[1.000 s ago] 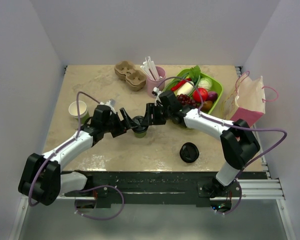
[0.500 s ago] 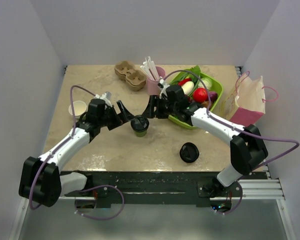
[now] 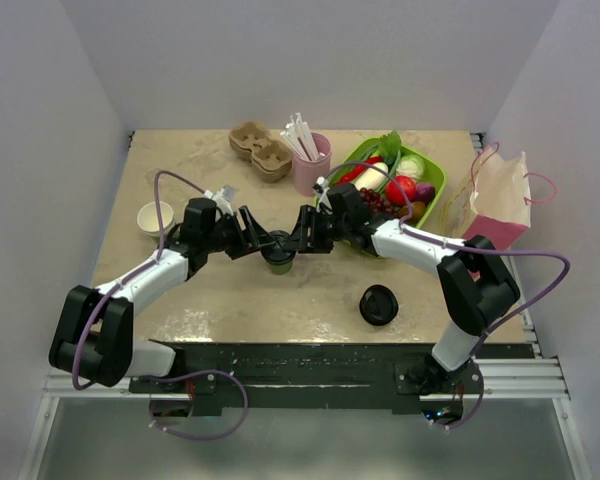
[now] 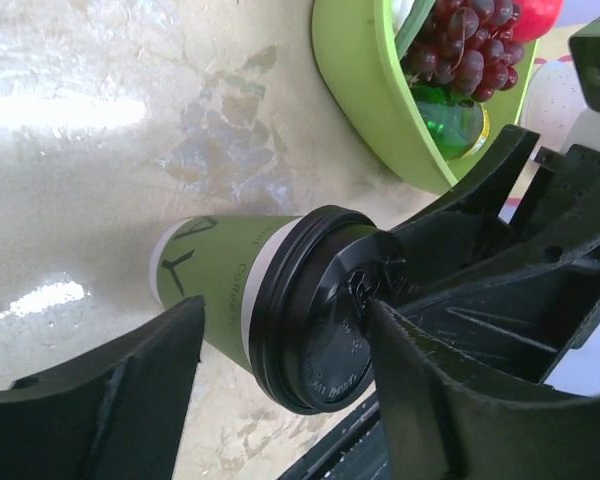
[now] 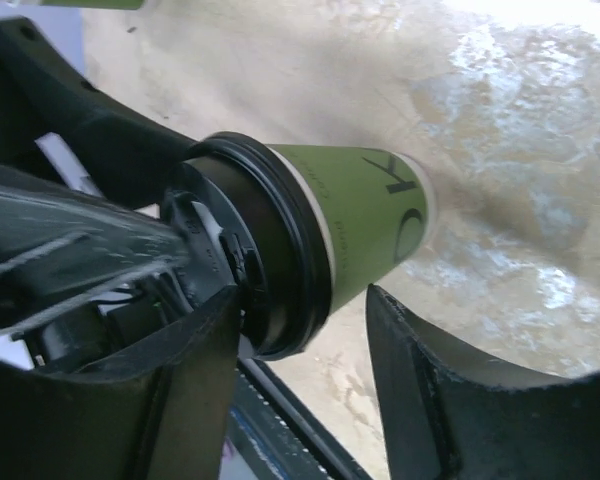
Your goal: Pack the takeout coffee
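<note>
Takeout coffee [image 3: 278,252]: top view; stood upright near the middle of the desk [image 3: 230,300], black lid on, directly between the two hands.
Left hand [image 3: 262,243]: top view; met the cup from its left.
Right hand [image 3: 296,237]: top view; met the cup from its right, with its tips close to the left hand's.
Surroundings: top view; loose black lid [image 3: 378,304] lay near the front edge. Lidless green cup [image 3: 155,217] stood at far left and pink bag [image 3: 500,200] at far right. Green tray [image 3: 435,195] of produce sat behind the right arm.
Left wrist, cup: the takeout coffee [image 4: 225,285] sat in the gap between the fingers, with the lid rim against the right-side finger [image 4: 430,400].
Left wrist, hand state: left hand [image 4: 285,320] had its jaws spread wide around the cup. Firm grip not confirmable.
Left wrist, other: parts of the right hand [image 4: 520,260] crowded in just beyond the lid.
Right wrist, cup: the takeout coffee [image 5: 355,215] sat between the fingers, its lid partly hidden behind the left-side finger [image 5: 110,400].
Right wrist, hand state: right hand [image 5: 302,305] had its jaws apart, straddling the cup. Squeeze not discernible.
</note>
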